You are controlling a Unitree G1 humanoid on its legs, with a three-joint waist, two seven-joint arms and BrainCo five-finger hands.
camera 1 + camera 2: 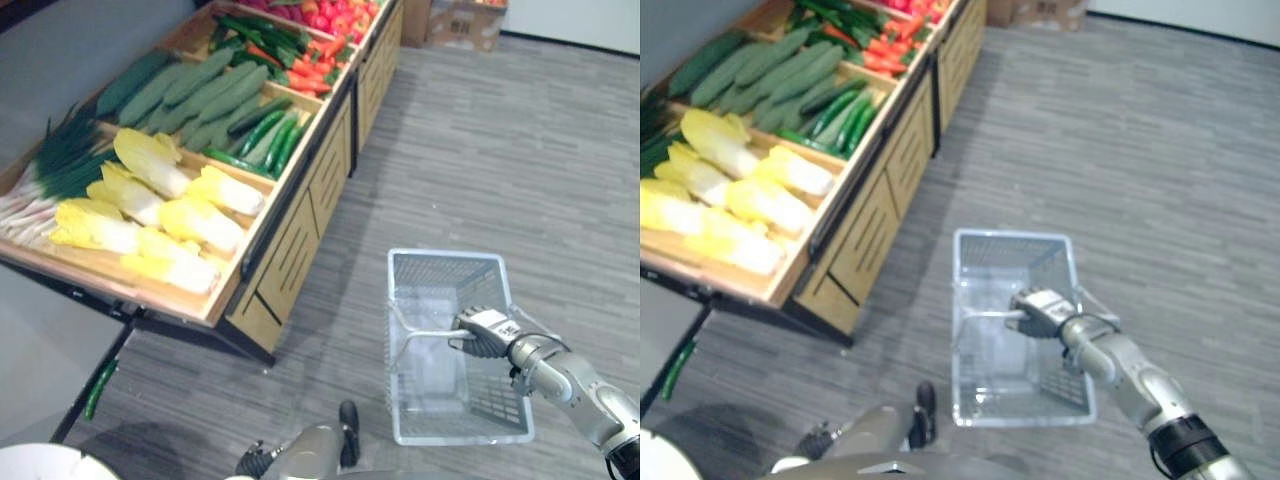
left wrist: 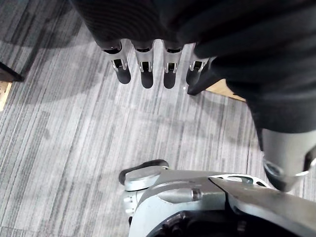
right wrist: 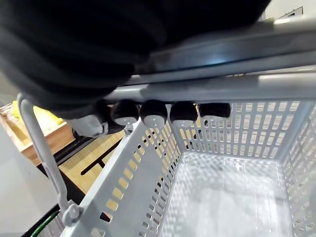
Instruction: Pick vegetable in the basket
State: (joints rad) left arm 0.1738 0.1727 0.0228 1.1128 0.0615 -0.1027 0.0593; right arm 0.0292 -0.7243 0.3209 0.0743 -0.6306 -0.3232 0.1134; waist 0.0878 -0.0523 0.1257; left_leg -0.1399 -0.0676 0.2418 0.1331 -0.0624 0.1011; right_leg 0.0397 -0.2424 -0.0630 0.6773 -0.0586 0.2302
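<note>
A pale grey plastic basket [image 1: 445, 257] hangs above the floor to the right of the vegetable stand, with nothing inside it [image 3: 148, 173]. My right hand [image 1: 484, 332] is shut on its plastic handle [image 1: 420, 334]; its fingers [image 3: 163, 112] curl over the handle bars. The wooden stand holds yellow napa cabbages [image 1: 165, 210], cucumbers [image 1: 190, 95], thin dark green vegetables [image 1: 268, 138], leeks [image 1: 50, 165] and red ones [image 1: 318, 62] farther back. My left hand [image 2: 143, 69] hangs low over the floor with straight fingers, holding nothing.
The stand's front edge [image 1: 285, 215] runs diagonally left of the basket. One green vegetable [image 1: 100, 388] lies on the floor under the stand's near corner. Cardboard boxes [image 1: 455, 22] stand at the far end. Grey plank floor [image 1: 520, 150] stretches to the right.
</note>
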